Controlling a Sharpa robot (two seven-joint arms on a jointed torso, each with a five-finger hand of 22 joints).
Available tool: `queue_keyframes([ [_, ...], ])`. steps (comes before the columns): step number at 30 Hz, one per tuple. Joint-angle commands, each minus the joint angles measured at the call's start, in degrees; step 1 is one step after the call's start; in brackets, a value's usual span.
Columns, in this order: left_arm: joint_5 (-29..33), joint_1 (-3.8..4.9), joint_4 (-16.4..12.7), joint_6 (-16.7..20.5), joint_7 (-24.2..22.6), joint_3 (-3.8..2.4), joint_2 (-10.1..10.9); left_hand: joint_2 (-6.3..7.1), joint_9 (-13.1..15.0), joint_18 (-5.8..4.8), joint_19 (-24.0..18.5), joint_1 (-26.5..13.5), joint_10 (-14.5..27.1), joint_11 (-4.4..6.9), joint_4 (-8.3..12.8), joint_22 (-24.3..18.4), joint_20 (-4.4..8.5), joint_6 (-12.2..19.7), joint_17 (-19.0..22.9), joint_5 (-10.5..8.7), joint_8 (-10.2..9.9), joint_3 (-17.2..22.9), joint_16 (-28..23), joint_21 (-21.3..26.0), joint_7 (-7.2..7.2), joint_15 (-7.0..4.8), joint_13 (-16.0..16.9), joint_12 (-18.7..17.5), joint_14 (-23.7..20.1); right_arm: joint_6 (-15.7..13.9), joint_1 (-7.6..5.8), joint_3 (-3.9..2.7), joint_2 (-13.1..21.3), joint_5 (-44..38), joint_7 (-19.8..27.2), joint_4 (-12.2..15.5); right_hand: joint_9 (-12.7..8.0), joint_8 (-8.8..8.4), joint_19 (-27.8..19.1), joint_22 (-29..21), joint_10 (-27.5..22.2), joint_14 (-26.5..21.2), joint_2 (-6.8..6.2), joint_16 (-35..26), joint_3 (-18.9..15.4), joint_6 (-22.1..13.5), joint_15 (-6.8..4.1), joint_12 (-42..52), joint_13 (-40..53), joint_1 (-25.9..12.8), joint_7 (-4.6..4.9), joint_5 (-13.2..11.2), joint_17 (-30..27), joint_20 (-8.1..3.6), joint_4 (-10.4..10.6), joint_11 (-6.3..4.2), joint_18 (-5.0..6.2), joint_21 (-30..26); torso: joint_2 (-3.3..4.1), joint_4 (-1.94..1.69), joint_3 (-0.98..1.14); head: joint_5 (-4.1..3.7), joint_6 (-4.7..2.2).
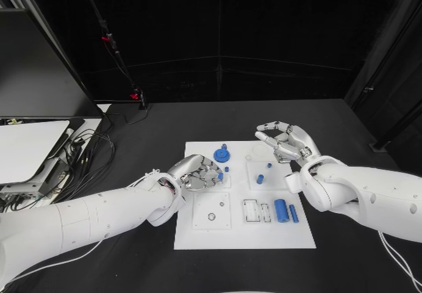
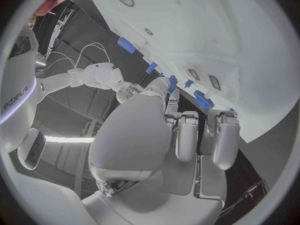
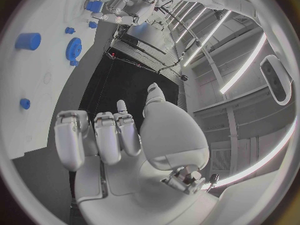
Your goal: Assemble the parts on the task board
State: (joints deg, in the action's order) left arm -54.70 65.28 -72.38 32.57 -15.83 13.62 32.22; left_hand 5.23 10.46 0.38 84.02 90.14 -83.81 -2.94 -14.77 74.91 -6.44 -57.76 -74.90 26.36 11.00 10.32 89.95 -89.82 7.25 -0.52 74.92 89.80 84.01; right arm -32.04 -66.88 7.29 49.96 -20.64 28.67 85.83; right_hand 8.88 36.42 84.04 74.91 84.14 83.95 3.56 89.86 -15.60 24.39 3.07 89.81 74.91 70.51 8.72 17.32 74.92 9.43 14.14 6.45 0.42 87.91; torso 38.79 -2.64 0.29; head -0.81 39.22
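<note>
The white task board (image 1: 246, 229) lies mid-table. My left hand (image 1: 198, 174) hovers over the board's left side with its fingers curled, pinching a small blue peg (image 1: 220, 176) at the fingertips; the peg also appears as (image 3: 94, 6) beside that left hand (image 3: 125, 7). A blue gear (image 1: 222, 155) stands just beyond it, with a short blue stub (image 1: 226, 169) between them. My right hand (image 1: 286, 143) is raised over the board's far right corner, fingers apart and holding nothing. A blue peg (image 1: 260, 179) stands in the middle of the board.
A thick blue cylinder (image 1: 282, 210) and a thin blue pin (image 1: 294, 213) lie on the board's right side near slotted cut-outs (image 1: 258, 210). A monitor and grey equipment with cables (image 1: 88, 152) fill the table's left. Black tabletop lies around the board.
</note>
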Motion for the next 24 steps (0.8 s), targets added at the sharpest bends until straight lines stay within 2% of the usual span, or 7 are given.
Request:
queue_keyframes([
  [1,-0.7,0.06,-0.04,-0.18,2.28,-0.05,-0.12,-0.46,0.06,-0.38,5.98,-0.12,-6.19,-0.18,0.25,15.09,0.36,-0.8,-15.1,0.02,0.01,-0.25,0.05,-0.18,-0.53,0.05,15.08,0.2,5.99,-0.15,-0.08,-0.03,-0.07,0.06,0.24,0.1,-0.08,0.36,3.72,14.03,5.86,6.05,-0.16,0.14,-0.1,-0.36,0.45,0.19,15.09,0.51,2.4,0.43,15.08,0.43,0.3,0.36,0.34,0.02,0.01,0.04,-0.05,-0.1,-0.04],
  [24,-2.59,0.06,0.64,-1.34,4.23,-0.05,-1.07,-0.52,-0.03,-0.38,5.98,-0.21,-6.19,-0.26,0.21,15.09,0.33,-0.47,-15.1,-0.19,-0.17,-0.39,0.05,-0.18,-0.45,0.1,15.08,0.2,5.99,-0.2,-0.08,-0.03,0.14,0.94,0.3,0.23,-0.09,0.47,3.72,14.04,5.86,6.05,-0.17,0.14,-0.11,-0.3,0.46,0.19,15.09,0.5,2.42,0.52,15.08,0.43,0.36,0.39,0.33,0.03,-0.02,-0.02,-0.01,-0.52,0.27],
])
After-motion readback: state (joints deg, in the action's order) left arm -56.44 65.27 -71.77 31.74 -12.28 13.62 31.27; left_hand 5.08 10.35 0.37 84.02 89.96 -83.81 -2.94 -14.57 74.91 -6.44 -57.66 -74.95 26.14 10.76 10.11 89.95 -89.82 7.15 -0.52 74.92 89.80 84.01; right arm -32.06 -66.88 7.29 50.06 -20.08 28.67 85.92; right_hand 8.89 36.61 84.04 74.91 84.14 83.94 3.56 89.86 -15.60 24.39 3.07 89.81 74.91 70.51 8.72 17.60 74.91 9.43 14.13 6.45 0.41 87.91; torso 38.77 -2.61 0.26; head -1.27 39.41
